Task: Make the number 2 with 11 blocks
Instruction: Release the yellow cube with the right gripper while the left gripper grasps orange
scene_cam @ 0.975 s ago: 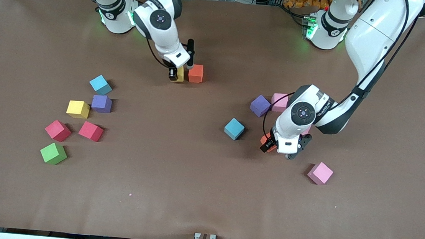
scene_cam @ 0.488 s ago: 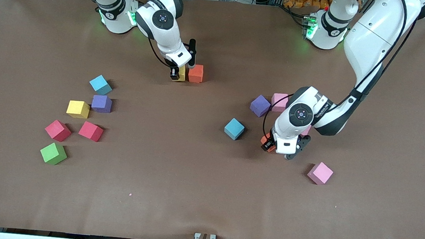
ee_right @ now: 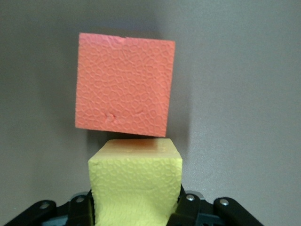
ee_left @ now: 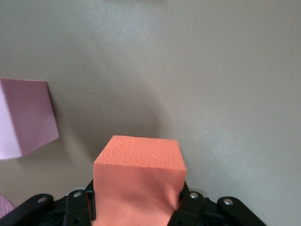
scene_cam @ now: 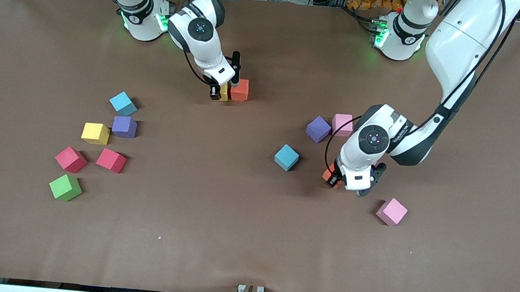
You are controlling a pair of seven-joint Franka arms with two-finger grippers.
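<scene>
My right gripper (scene_cam: 222,92) is shut on a yellow block (scene_cam: 224,91), low at the table and against an orange block (scene_cam: 240,89) near the robots' edge. The right wrist view shows the yellow block (ee_right: 135,183) in the gripper (ee_right: 135,209), its edge meeting the orange block (ee_right: 124,84). My left gripper (scene_cam: 336,179) is shut on another orange block (scene_cam: 329,175), low over the table between a light blue block (scene_cam: 286,157) and a pink block (scene_cam: 391,211). The left wrist view shows this orange block (ee_left: 138,181) squeezed in the gripper (ee_left: 138,214).
Toward the right arm's end lie several loose blocks: light blue (scene_cam: 123,103), purple (scene_cam: 124,126), yellow (scene_cam: 95,133), two red (scene_cam: 70,159) (scene_cam: 111,160), green (scene_cam: 65,187). A purple block (scene_cam: 318,129) and a pink block (scene_cam: 342,124) lie beside the left forearm.
My right gripper has lowered the yellow block slightly beside the orange block. My left gripper has closed on its orange block.
</scene>
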